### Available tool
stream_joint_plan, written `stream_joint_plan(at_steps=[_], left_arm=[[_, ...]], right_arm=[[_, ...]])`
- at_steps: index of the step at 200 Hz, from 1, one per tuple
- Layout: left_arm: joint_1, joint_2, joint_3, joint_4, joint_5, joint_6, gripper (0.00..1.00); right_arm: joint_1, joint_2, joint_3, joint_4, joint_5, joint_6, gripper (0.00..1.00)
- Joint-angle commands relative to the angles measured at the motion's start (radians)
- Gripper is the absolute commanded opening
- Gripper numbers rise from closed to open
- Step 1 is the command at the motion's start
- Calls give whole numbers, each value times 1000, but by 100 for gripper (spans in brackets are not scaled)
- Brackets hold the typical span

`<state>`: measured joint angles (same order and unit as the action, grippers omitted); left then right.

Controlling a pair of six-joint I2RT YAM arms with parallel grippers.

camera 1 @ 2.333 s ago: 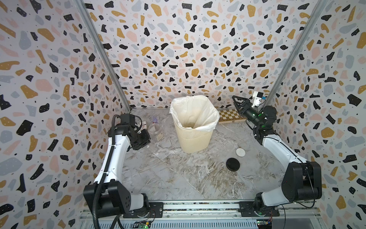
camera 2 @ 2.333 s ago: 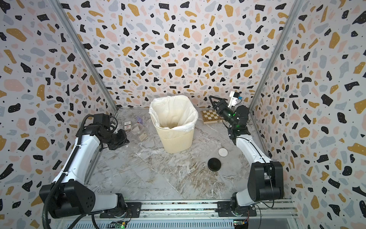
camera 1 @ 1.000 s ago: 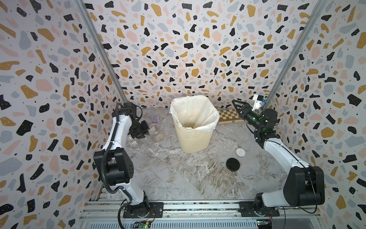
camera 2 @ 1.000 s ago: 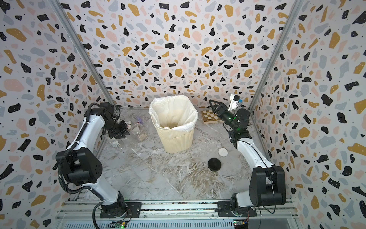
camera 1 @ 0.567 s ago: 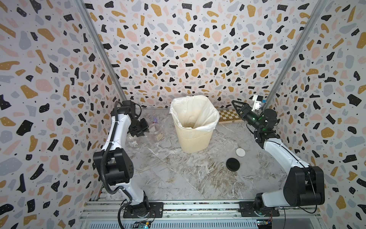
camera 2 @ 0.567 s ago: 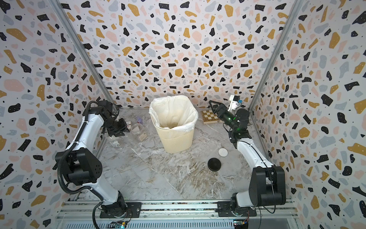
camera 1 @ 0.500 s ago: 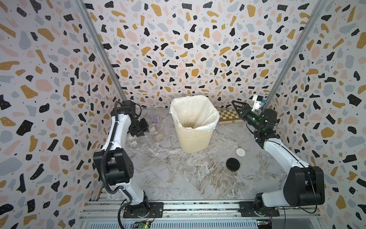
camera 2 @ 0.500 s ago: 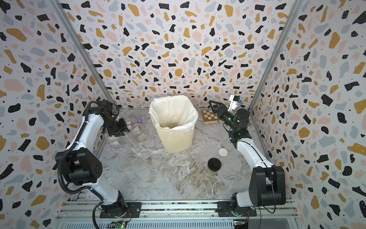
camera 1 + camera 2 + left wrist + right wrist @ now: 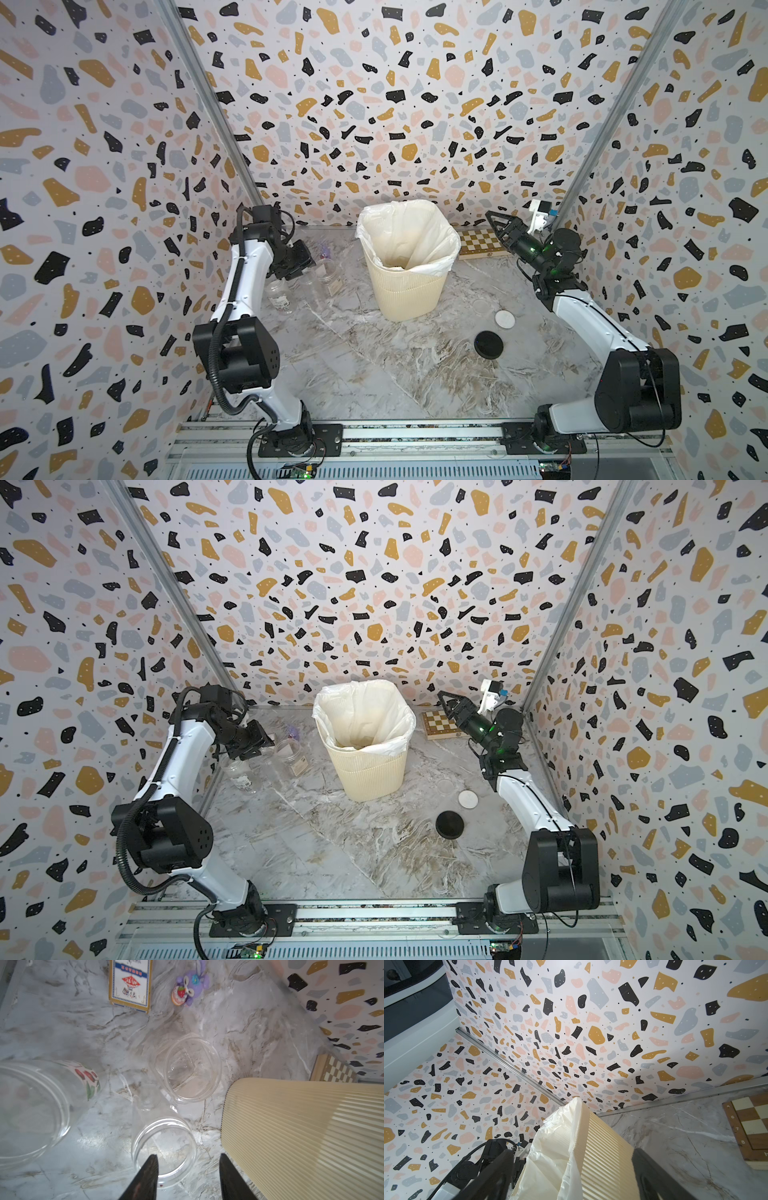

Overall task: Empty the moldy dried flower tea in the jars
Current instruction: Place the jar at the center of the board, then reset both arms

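Three jars (image 9: pixel 166 1140) upright, mouths up

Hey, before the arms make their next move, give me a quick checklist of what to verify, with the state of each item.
1. Left tool open, nothing pinched: ok.
2. Left tool clear of closest jar rim: cannot tell.
3. No tea seen in closest jar, berry-label jar, third jar: ok.
4. Right tool open, empty: ok.
5. Black lid, white lid, clear lid off the jars: ok.
6. Bin upright, bag in place: ok.
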<state>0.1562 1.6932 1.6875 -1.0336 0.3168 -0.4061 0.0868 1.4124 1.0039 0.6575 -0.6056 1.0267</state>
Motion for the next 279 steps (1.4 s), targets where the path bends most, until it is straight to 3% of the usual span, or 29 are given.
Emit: stream_joint_plan(at_steps=[1,32,60,93,117,149,174,182,203,244,279], left_arm=[[5,-51,51,58,59,2,47],[5,-124,38,102,94,52,48],[2,-287,-145,320,197,75,53],[-21,-489,-410,569,232,128,67],[-95,-581,-553,651,191,183,71],[-254,-673,-760,788,67,222,76],[-282,-732,-923,947,0,208,82],[-282,-738,-978,1008,-29,199,87],[-282,-714,-1085,1130,-58,257,86],[-278,-605,-1207,1338,-307,333,90],[-249,-483,-1158,1347,-349,423,91]], right_arm=[[1,-29,2,14,-14,-21,90],[4,-26,17,-18,-23,-63,90],[5,-31,58,-170,-2,-206,90],[87,-106,64,-428,247,-541,90],[139,-157,-5,-508,409,-671,90],[146,-234,-152,-546,519,-724,90],[139,-304,-263,-543,590,-742,91],[136,-322,-298,-523,610,-749,92],[103,-359,-382,-469,636,-750,93],[-4,-391,-515,-343,647,-741,94],[-44,-352,-558,-262,690,-746,96]])
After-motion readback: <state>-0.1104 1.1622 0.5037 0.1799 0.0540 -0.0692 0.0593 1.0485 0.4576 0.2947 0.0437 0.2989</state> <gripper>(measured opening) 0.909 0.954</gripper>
